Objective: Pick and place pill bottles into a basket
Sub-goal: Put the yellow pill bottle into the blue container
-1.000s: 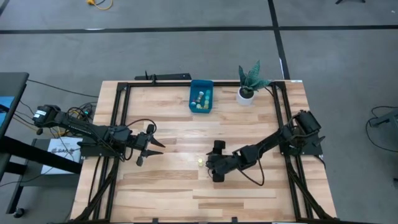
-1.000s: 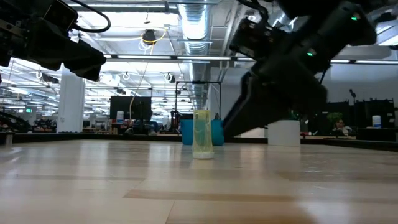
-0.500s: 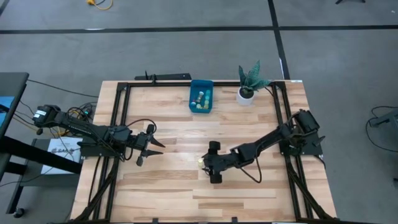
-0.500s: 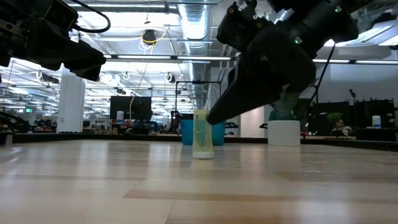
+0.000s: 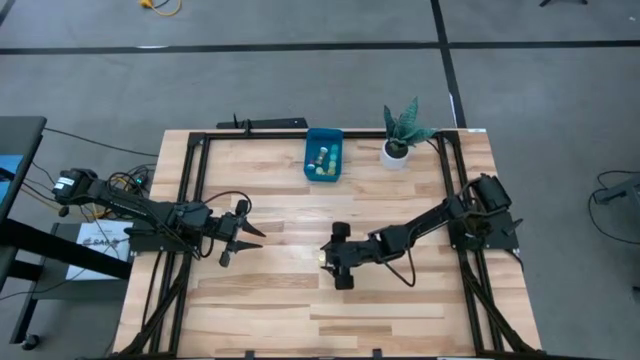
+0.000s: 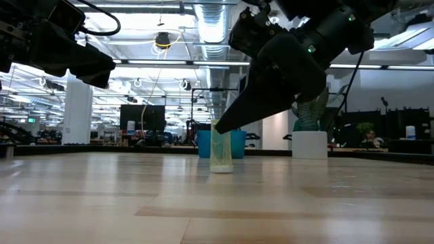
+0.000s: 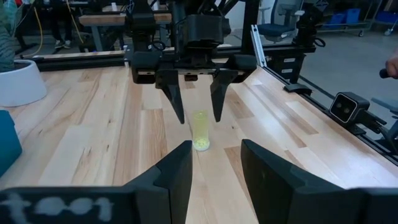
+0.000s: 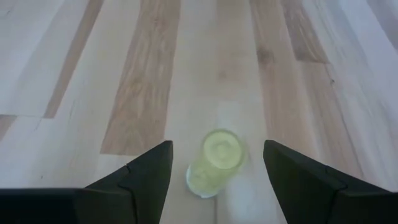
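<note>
Currently: pick step. Blue basket (image 5: 323,158) far centre, several pill bottles inside. Right gripper (image 5: 334,257) fingers spread wide, straddling lone upright pale-yellow pill bottle (image 5: 322,258) mid-table. Next: lower, close. Left gripper (image 5: 240,238) idle left, part-open, empty.

One pale yellow pill bottle (image 5: 322,258) stands alone on the one wooden table (image 5: 400,320). One blue bin (image 5: 323,156) holds more bottles, a few in mixed colours, exact count not readable. One potted plant (image 5: 400,135) in a white pot. Two robot arms, so two grippers: left gripper (image 5: 243,238), right gripper (image 5: 333,256).
</note>
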`<state>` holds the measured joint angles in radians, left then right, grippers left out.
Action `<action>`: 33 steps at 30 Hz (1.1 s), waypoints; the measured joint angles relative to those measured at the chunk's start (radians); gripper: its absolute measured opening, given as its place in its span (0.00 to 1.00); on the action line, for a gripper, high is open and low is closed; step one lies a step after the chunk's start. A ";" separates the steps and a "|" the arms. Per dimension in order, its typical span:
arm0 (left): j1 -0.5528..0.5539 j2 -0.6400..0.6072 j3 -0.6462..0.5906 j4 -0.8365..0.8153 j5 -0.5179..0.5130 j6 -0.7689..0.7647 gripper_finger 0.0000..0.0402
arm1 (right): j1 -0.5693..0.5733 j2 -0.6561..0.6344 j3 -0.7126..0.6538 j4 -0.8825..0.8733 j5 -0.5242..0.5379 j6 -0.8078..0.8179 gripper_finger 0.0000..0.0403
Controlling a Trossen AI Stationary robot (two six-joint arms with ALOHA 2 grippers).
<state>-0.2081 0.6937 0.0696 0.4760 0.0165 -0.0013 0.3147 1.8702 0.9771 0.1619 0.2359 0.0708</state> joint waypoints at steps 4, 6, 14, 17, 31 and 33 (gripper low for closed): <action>0.000 0.000 0.000 0.000 0.000 0.001 0.32 | -0.010 0.000 0.000 0.000 0.000 0.000 0.59; 0.000 0.000 0.000 0.000 0.000 0.001 0.32 | -0.012 0.000 0.000 -0.001 0.000 0.000 0.56; 0.000 0.000 0.000 0.000 0.000 0.001 0.32 | -0.030 0.000 0.000 0.002 -0.001 0.008 0.42; 0.000 0.000 0.000 0.000 0.000 0.001 0.32 | -0.037 0.000 0.000 0.004 0.000 0.024 0.36; 0.000 0.000 0.000 0.000 -0.001 0.003 0.32 | -0.095 0.000 0.049 -0.005 0.000 0.008 0.25; 0.000 0.000 0.000 0.000 -0.002 0.006 0.32 | -0.116 0.000 0.076 -0.029 -0.001 -0.012 0.26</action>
<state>-0.2081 0.6937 0.0696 0.4759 0.0147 0.0044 0.1986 1.8702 1.0536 0.1331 0.2352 0.0591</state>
